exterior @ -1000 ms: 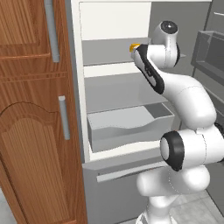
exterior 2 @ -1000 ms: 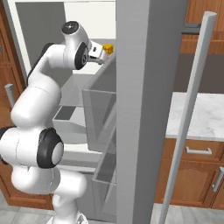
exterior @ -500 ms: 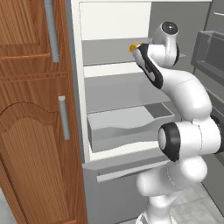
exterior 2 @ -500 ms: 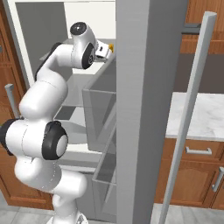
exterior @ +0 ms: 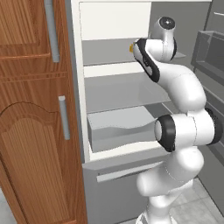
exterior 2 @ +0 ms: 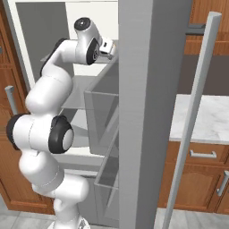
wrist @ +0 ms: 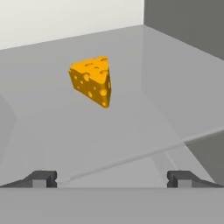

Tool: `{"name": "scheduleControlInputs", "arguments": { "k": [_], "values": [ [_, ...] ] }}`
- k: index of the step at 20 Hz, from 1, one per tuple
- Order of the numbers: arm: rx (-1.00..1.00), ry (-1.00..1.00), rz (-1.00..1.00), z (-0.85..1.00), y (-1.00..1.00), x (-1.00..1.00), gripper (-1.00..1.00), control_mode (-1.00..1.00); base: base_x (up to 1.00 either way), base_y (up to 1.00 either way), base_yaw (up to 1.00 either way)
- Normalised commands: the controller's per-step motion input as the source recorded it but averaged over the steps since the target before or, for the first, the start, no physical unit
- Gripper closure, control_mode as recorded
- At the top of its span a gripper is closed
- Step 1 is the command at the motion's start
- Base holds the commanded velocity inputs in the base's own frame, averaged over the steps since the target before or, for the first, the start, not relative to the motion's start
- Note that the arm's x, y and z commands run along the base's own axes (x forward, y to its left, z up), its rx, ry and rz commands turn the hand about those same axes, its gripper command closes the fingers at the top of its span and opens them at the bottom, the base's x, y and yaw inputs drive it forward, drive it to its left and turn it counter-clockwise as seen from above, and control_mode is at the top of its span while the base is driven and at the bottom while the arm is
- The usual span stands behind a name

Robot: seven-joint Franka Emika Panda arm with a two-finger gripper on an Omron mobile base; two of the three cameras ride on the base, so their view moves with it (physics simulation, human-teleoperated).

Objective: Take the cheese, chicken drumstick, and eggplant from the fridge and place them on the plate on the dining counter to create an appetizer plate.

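Kitchen, tall grey-and-white fridge [exterior: 131, 105] open | claw [wrist: 112, 177]: two dark tips spread wide, empty | one yellow-orange holed cheese wedge [wrist: 92, 80] on pale grey shelf [wrist: 131, 131], ahead, untouched | two grey bar handles on brown wooden cupboard [exterior: 30, 131]

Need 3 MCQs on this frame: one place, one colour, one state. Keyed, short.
1. Where is the cheese?
A. on a fridge shelf
B. on a plate
C. in the hand
2. What colour is the cheese?
A. white
B. yellow-orange
C. green
3. How is the hand?
A. shut on the cheese
B. shut, holding nothing
C. open, short of the cheese

Key: 1 A, it sits on a pale grey shelf of the fridge. 2 B, a yellow-orange wedge with holes. 3 C, fingertips stand wide apart, the cheese lying beyond them.
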Motion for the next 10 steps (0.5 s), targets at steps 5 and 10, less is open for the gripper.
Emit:
{"name": "scheduleControlInputs", "arguments": {
  "k": [5,10],
  "values": [
    [0.01,0.00,-0.01,0.09,0.00,0.24,-1.00,-1.00,0.00,0.00,0.00],
    [0.00,0.00,0.00,0.00,-0.01,0.41,-1.00,-1.00,0.00,0.00,0.00]
  ]
}}
